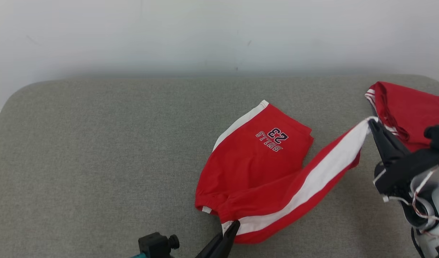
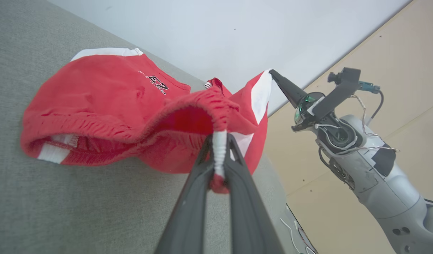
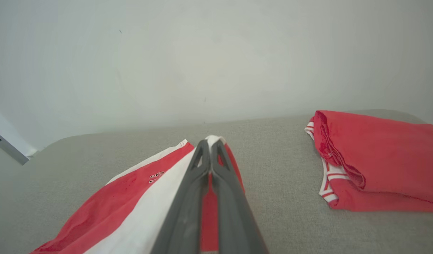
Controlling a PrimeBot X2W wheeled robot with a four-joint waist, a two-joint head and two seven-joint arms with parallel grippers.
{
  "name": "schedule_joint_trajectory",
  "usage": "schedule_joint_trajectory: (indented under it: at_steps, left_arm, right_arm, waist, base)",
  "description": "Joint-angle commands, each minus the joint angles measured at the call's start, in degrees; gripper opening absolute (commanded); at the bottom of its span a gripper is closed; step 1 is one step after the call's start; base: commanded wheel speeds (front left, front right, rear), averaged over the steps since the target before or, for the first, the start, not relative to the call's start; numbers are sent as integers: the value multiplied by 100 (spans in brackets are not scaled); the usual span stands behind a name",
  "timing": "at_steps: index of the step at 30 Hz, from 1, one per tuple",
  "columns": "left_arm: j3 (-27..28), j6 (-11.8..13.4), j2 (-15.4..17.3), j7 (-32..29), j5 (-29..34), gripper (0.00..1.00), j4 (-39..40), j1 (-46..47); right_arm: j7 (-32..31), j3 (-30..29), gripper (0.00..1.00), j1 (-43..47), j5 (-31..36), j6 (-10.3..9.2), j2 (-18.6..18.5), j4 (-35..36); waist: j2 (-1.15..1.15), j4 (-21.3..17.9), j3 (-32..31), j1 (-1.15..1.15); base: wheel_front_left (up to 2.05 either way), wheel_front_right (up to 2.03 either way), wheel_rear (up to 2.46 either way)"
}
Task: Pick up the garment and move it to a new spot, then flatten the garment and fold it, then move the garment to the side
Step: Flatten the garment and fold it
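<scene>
A pair of red shorts [image 1: 255,161] lies a little right of the middle of the grey padded surface [image 1: 97,161], partly lifted and stretched between the two arms. The left end effector [image 1: 235,225] sits at the near edge of the surface, its two dark fingers pressed together on the elastic waistband [image 2: 188,102]. In the left wrist view, a bunched white-and-red bit of the band stands between the fingertips. The right end effector [image 1: 370,123], further right and higher in the head view, pinches the hem end of one leg, fingers closed tight on the cloth. That leg runs taut between the two grips, showing its broad white stripe [image 1: 323,168] along the side. The other leg rests flat on the surface, angled toward the far side, with a "BULLS 23" print [image 1: 273,138] reading upside down in the head view and a narrower white band on its left edge. A second red garment [image 1: 409,107], with white trim, lies folded at the far right of the surface, apart from the shorts. A pale wall [image 1: 205,36] rises behind the surface.
</scene>
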State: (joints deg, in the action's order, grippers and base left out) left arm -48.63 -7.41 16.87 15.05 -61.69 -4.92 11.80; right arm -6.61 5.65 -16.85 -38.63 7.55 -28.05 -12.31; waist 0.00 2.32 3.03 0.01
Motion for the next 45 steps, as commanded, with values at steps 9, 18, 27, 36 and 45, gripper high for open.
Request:
schedule_joint_trajectory:
  at_steps: [9,18,27,36,45]
  left_arm:
    - [556,-11,-747,16,-382,0,-414,467]
    - [913,-11,-1231,16,-337,0,-994,841]
    - [987,-12,-1353,16,-241,0,-1057,938]
    - [1204,-11,-1362,16,-194,0,-1242,905]
    - [1354,-11,-1402,16,-432,0,-1607,838]
  right_arm:
    - [174,950,0,-2147,145,-16,-2,-1690]
    - [537,1684,0,-3529,200,-16,307,-3201]
    - [957,2239,0,-3969,-84,-16,366,-3863]
    - [1164,2825,0,-4143,-494,-17,293,-4168]
    - [1238,3201,0,-4449,-726,-17,405,-4643]
  waist:
    - [0,612,727,-1]
    - [0,823,1141,-1]
    - [0,889,1157,-1]
    - [0,794,1141,-1]
    - [0,982,1334,-1]
  base:
    - [0,0,0]
    - [0,0,0]
    - [0,0,0]
    - [0,0,0]
    - [0,0,0]
